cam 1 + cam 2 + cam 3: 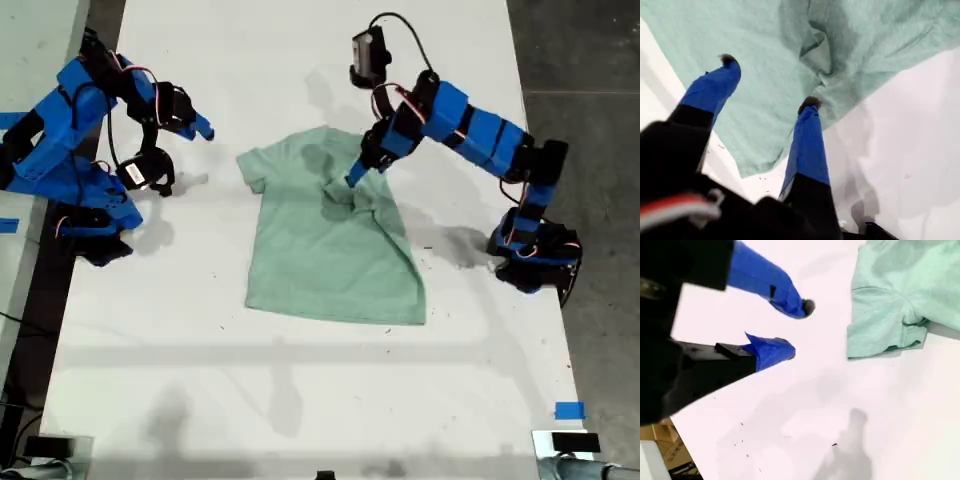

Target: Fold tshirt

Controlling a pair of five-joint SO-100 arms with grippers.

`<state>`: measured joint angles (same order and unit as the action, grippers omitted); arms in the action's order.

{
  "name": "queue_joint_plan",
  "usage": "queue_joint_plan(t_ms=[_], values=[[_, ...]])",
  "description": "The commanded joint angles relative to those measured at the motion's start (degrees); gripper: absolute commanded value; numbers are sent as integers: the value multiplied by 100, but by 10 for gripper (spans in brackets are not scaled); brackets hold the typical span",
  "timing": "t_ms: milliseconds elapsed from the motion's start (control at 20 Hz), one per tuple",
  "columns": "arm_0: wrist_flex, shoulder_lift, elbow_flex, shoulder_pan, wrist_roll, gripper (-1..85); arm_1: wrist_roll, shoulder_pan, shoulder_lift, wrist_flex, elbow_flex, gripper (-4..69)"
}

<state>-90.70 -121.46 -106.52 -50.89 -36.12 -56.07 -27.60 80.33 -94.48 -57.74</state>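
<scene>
Exterior view shows the tshirt [325,250] lying collar-away, hem near, one sleeve bunched inward. My first claw [767,82] gapes empty above it. My second claw [799,327] gapes over bare desk [300,400].

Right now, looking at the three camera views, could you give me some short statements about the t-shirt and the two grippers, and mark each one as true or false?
1. My first gripper hangs over the tshirt with its jaws open. True.
2. My second gripper is shut on a sleeve. False: it is open over the bare white table, apart from the cloth.
3. The tshirt is neatly folded in half. False: it lies mostly spread out, with a bunched patch near my first gripper.
4. In the exterior view, the arm reaching over the tshirt comes from that view's right. True.
5. The tshirt has a large print. False: it is plain pale green.
</scene>
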Motion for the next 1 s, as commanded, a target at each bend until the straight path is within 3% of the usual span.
queue_joint_plan(t_ms=[0,300,750,950], values=[[-114,35,439,132,62,225,-62,-123,1749,-35,-800,232],[-176,738,888,158,-105,311,220,70,2979,97,-2364,216],[1767,3437,703,-387,-545,321,448,299,3920,255,-3252,217],[1969,4614,1178,-378,-536,323,571,325,4544,255,-3683,220]])
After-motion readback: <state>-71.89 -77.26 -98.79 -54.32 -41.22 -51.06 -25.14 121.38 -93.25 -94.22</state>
